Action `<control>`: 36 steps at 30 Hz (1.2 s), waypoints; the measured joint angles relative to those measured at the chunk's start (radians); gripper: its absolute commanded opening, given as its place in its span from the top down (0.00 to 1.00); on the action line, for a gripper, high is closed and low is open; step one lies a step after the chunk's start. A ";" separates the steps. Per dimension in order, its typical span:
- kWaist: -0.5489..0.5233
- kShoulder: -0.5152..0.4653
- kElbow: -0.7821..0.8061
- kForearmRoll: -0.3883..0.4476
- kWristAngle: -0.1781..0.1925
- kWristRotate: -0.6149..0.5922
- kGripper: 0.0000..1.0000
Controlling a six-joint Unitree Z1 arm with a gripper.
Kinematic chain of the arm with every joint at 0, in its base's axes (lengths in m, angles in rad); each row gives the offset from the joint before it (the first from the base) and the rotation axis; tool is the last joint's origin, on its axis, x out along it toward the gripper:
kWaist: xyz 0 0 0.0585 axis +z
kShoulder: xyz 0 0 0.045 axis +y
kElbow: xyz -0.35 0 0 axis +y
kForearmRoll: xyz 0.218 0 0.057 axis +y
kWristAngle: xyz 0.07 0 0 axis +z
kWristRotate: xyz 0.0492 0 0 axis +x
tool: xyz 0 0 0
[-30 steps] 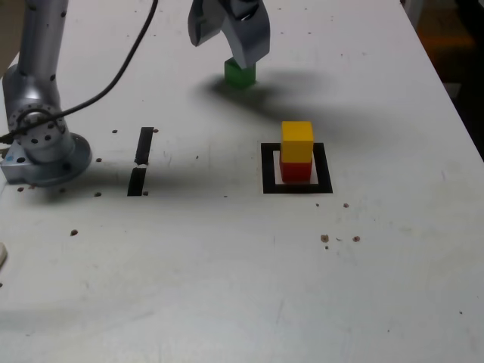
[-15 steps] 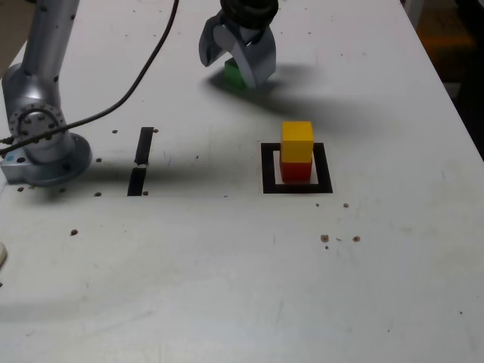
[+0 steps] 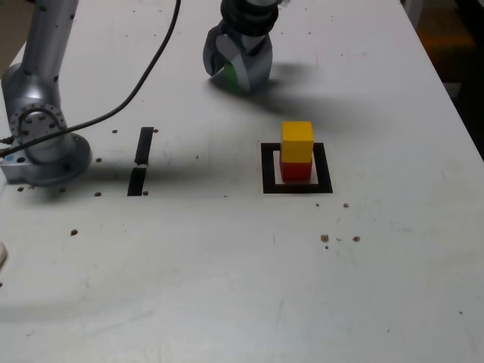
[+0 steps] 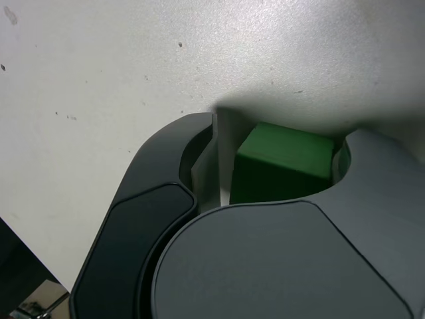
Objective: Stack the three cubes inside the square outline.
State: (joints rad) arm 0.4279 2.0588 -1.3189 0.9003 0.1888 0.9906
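Your grey two-fingered gripper (image 3: pixel 236 69) stands over the small green cube (image 3: pixel 228 75), jaws narrowed around it; whether they pinch it yet, you cannot tell. The cube sits on the white tabletop (image 3: pixel 227 287) well short of the far edge. The yellow cube (image 3: pixel 296 141) tops the red cube (image 3: pixel 296 171) upright inside the black-bordered square outline (image 3: pixel 296 186), with bare table on every side.

We see a matt white table (image 3: pixel 227 287), speckled and scuffed; a smooth, matt green cube (image 4: pixel 285 163); smooth grey plastic gripper (image 3: pixel 237 69) shells; a brushed-metal arm base (image 3: pixel 41 144).
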 measured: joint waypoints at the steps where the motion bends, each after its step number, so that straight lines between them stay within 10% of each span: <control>1: 0.000 -0.003 0.003 -0.004 -0.003 0.000 0.62; 15: 0.003 -0.046 -0.029 0.044 -0.048 0.000 1.00; 23: -0.020 -0.188 -0.182 0.287 -0.086 -0.062 1.00; 36: -0.344 -0.329 -0.456 0.721 -0.096 -0.583 1.00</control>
State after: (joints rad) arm 0.0839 1.7301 -1.7745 1.6213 0.0931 0.4074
